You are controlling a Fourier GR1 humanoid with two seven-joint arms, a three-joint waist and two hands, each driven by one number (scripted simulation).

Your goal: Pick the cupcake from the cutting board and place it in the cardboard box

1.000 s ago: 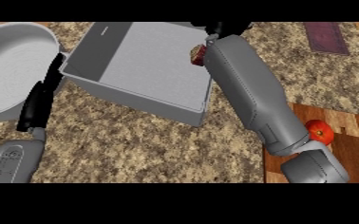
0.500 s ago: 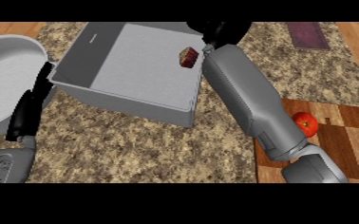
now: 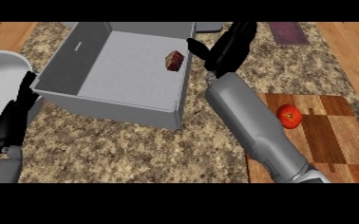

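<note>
So the box sits left of center on the surface, cupcake inside near its right wall. Cutting board is off to the right with a tomato on it.

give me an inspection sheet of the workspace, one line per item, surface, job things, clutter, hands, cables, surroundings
Surface: speckled stone counter.
Job's things: cupcake inside the cardboard box, near its right wall; cutting board at right.
Clutter: red tomato on the cutting board; purple mat at top right.
Hands: right hand open beside the box's right wall, holding nothing; left hand open, resting at the left edge.
Cables: nothing seen.
Surroundings: a round grey vessel's rim at left.
</note>
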